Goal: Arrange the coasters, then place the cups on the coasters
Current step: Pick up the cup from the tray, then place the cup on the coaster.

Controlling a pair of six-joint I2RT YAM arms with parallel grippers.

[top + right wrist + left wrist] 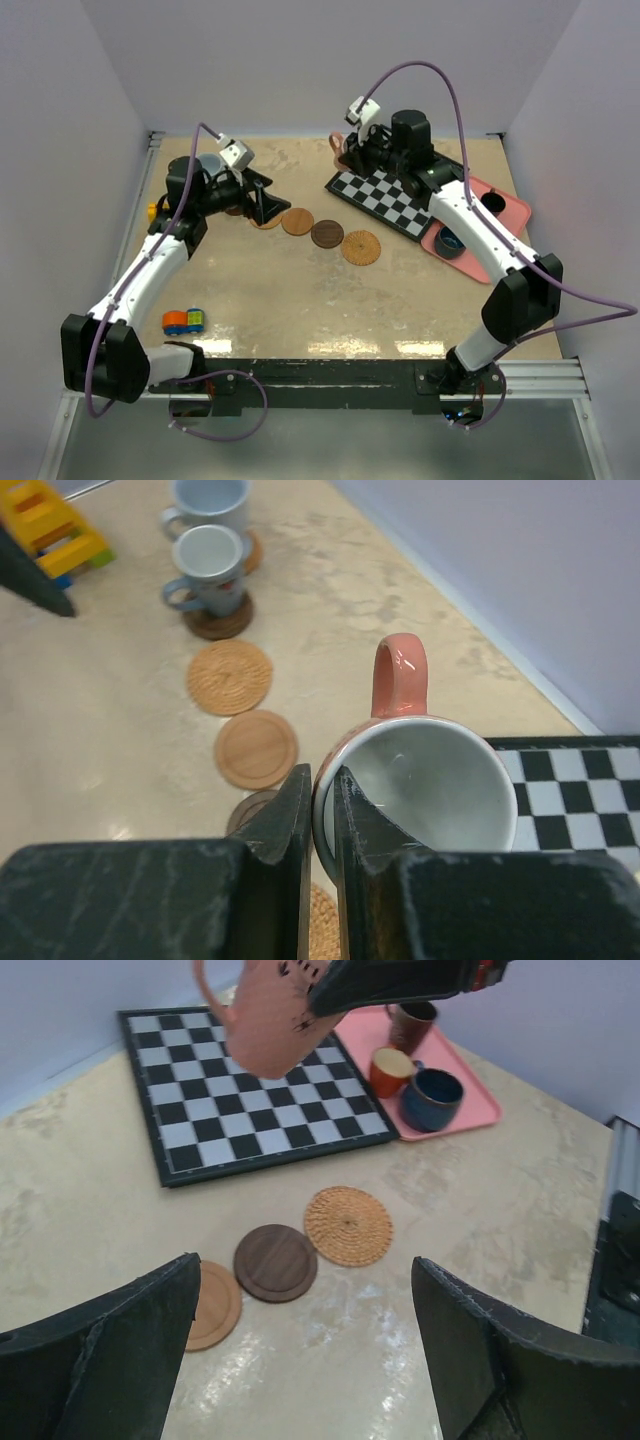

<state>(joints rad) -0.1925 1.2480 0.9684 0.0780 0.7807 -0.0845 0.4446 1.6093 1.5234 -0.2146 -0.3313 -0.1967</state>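
Pink-glazed cup (430,780), pale inside, one handle: pinched at its rim between the closed fingers of the right gripper (322,785), aloft over the chessboard (385,200) near the table's (300,310) far edge. Woven coaster (348,1225), dark brown coaster (275,1262) and plain wood coaster (215,1305): close row running from mid-table toward the far left corner. Left gripper (305,1270): spread wide, gripping nothing, above that row's left end

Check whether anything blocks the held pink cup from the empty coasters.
Nothing visible: the pink cup, in the right gripper, hangs over the checkerboard, with bare table between it and the nearest woven coaster. The open left gripper hovers at the row's far end.
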